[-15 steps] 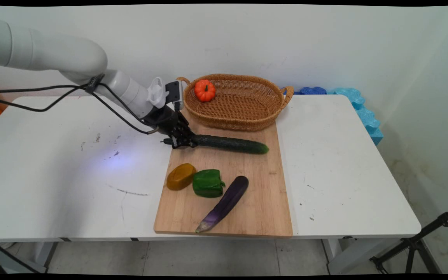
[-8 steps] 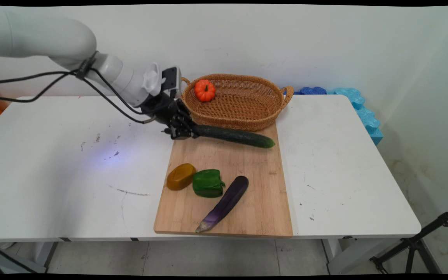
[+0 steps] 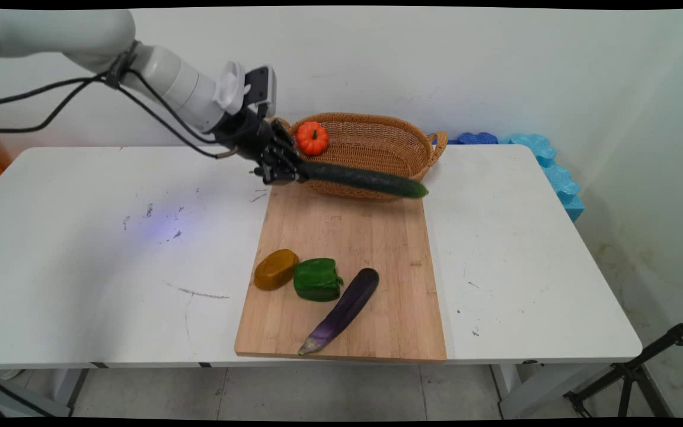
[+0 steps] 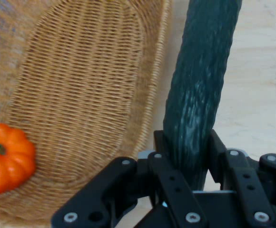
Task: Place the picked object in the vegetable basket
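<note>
You see the black two-finger gripper (image 3: 290, 172) with its jaws clamped on one end of the long dark green cucumber (image 3: 365, 180). The cucumber hangs clear of the light wooden cutting board (image 3: 347, 237), nearly level, its free end tipped slightly down toward the right. It crosses in front of the near wall of the oval woven wicker basket (image 3: 371, 155); you cannot tell whether it touches the wicker.

In the hand view the gripper (image 4: 195, 156) has the cucumber (image 4: 200, 90) pinched between the black fingers (image 4: 169, 178), and the cucumber runs up and away from the camera. The basket (image 4: 81, 95) lies to its left, with the small orange pumpkin (image 4: 7, 156) sitting inside near one end. The board (image 4: 261, 85) shows pale on the right.

In the main view the pumpkin (image 3: 312, 138) is inside the basket at its left end, just beside the gripper. The basket stands at the board's far end.

On the near half of the board: a brown-yellow oval potato-like item (image 3: 275, 269), touching or just beside a green bell pepper (image 3: 317, 279), and a long purple eggplant (image 3: 341, 309) lying diagonally to the pepper's right, its stem end near the board's near edge. The board rests on the white surface (image 3: 110, 249). Blue foam pieces (image 3: 546, 160) sit by the wall beyond the far right corner.
</note>
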You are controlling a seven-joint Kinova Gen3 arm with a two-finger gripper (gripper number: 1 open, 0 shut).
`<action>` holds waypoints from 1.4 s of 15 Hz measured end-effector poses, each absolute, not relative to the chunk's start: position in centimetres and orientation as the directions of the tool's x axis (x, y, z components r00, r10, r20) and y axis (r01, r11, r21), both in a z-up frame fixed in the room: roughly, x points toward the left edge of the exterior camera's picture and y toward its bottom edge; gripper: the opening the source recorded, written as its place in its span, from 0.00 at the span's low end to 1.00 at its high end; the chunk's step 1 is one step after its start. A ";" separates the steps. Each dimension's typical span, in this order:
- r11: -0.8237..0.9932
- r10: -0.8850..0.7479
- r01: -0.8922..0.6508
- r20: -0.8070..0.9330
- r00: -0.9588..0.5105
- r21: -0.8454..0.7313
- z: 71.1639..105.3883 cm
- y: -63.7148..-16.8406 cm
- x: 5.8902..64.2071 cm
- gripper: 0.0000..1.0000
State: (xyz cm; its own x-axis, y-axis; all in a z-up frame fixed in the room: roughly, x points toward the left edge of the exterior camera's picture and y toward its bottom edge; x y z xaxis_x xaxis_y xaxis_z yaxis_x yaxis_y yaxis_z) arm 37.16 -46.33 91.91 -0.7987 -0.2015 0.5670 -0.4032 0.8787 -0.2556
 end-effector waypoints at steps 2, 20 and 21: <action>0.873 -0.189 -0.402 0.566 -0.802 -0.278 92.7 -46.9 37.3 0.00; 0.789 -0.060 -0.322 0.457 -0.888 -0.523 94.6 -57.6 38.1 0.00; 0.786 -0.053 -0.313 0.447 -0.893 -0.532 94.3 -58.4 38.1 0.00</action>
State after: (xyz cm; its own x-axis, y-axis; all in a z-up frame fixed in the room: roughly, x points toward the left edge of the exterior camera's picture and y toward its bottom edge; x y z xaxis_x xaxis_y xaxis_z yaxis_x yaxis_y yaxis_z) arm 38.10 -58.36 94.26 -0.8930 -0.0533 0.4469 -0.3134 0.7863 -0.5325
